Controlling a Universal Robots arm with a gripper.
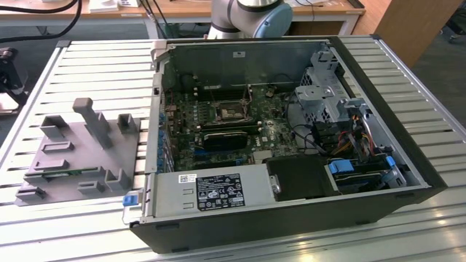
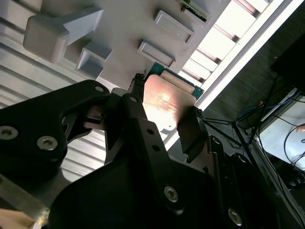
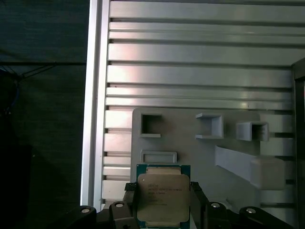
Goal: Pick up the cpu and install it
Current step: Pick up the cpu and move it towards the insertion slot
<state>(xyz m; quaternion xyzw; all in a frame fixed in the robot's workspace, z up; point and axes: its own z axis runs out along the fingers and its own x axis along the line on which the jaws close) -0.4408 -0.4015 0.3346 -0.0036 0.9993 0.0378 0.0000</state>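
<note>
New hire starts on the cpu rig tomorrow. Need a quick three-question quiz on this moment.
1. True or false: the gripper is shut on the cpu.
2. In the first wrist view, what lies beyond the cpu? A) a grey fixture on a slatted table; B) a keyboard; C) a cardboard box.
3. In the exterior view, on which side of the computer case does the grey fixture stand?
Key: 1 true; 2 A; 3 the exterior view's left.
</note>
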